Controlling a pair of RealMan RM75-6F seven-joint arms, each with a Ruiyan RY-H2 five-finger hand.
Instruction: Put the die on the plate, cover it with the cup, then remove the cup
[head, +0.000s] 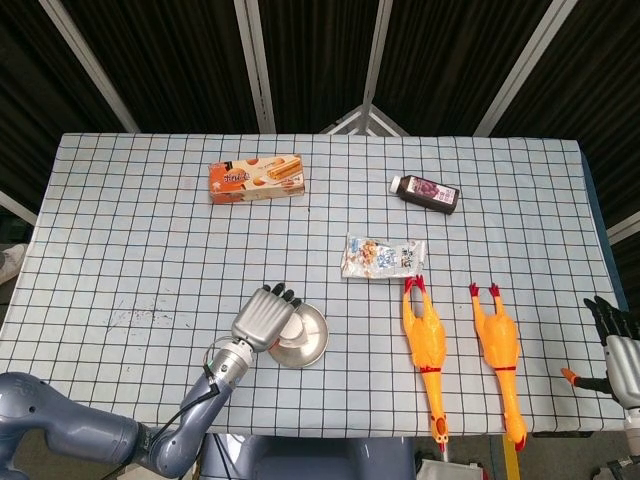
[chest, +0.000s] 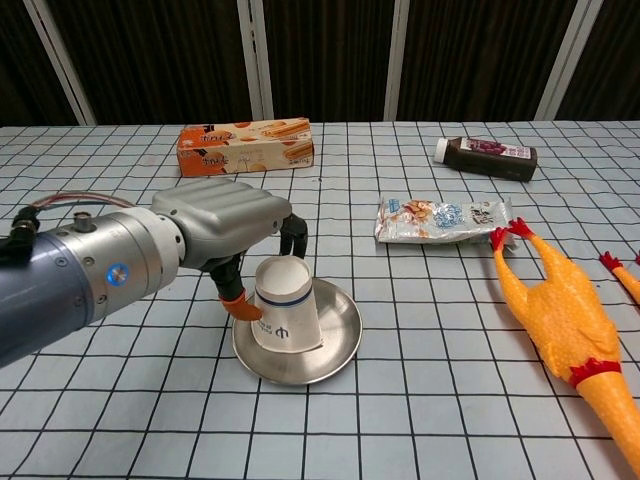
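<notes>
- Cup stands upside down on the plate, left of plate centre, axis near upright w/ a slight tilt. Die not visible; I take it to be under the cup, can't confirm.
- My left hand is at the cup's left-rear, fingers curled over behind the top, orange-tipped thumb against the cup's left side. I'd call that grasping the cup, tho contact on the far side is hidden.
- In head view the left hand covers part of the cup's left side and the plate's left rim.
- Right hand sits at the far right table edge, well apart from the plate; fingers only partly in shot, can't tell if clenched or released.
- So left is the near hand. Cup lies just right-front of its palm; for removal I'd lift straight up along the cup axis, then move off left, so the die isn't dragged.
</notes>
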